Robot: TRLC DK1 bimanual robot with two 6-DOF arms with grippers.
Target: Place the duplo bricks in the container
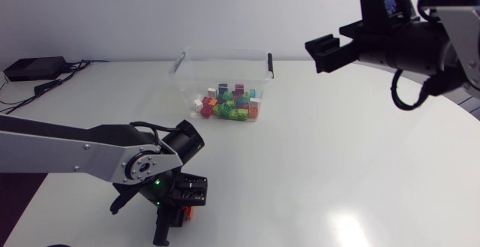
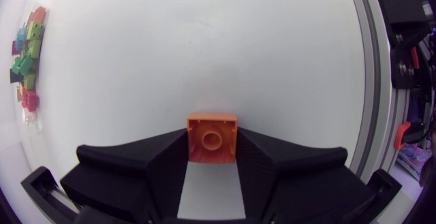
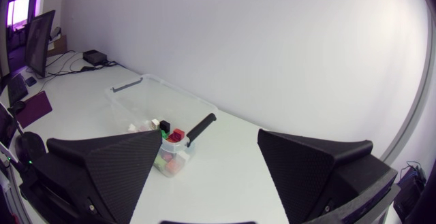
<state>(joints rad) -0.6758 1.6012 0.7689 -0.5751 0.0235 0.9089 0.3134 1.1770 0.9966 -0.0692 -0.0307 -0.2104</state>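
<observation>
- Left pincer [image 2: 212, 149] pinches an orange duplo brick [image 2: 212, 125], lower left, near the bench [image 1: 337, 149] edge;
- Right pincer [image 3: 210, 139] spread, upper right, well apart from the clear container [image 1: 223, 59].

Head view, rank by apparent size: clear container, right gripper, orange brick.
1. right gripper, though it seems raised toward the camera, which may inflate it.
2. clear container.
3. orange brick, only a sliver showing at the left gripper.

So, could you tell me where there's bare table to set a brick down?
Bare: the wide table stretch right of the container, bordered by the right arm. Crowded: the container's near end, full of bricks, and around the left end effector shut on an orange brick.
</observation>
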